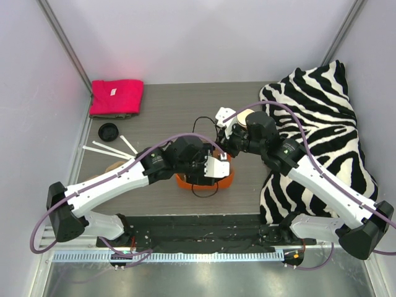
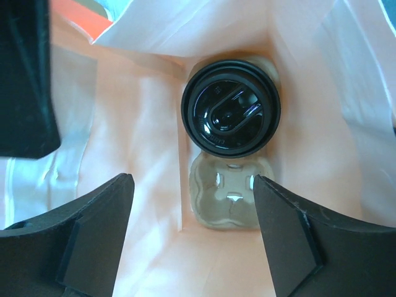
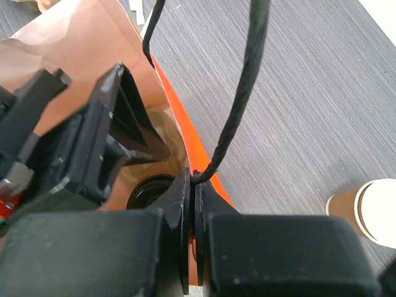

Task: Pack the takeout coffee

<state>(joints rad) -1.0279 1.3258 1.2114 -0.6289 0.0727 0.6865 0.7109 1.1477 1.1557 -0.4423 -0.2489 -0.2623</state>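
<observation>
one lidded cup, seated deep in the bag
we find the takeout coffee (image 2: 230, 106) upright in one pocket of the cup tray (image 2: 230, 207) at the bottom of the orange bag (image 3: 180, 114), the neighbouring pocket bare. our left gripper (image 2: 193, 185) hangs above it, jaws spread with nothing between them; our right gripper (image 3: 193, 185) is pinched tight on the bag's rim by the cord handle (image 3: 238, 111). we judge the cup light, its paper wall easy to dent, the glossy lid slick and only pressed on, so any hold belongs gently around the body under the lid, kept upright.
</observation>
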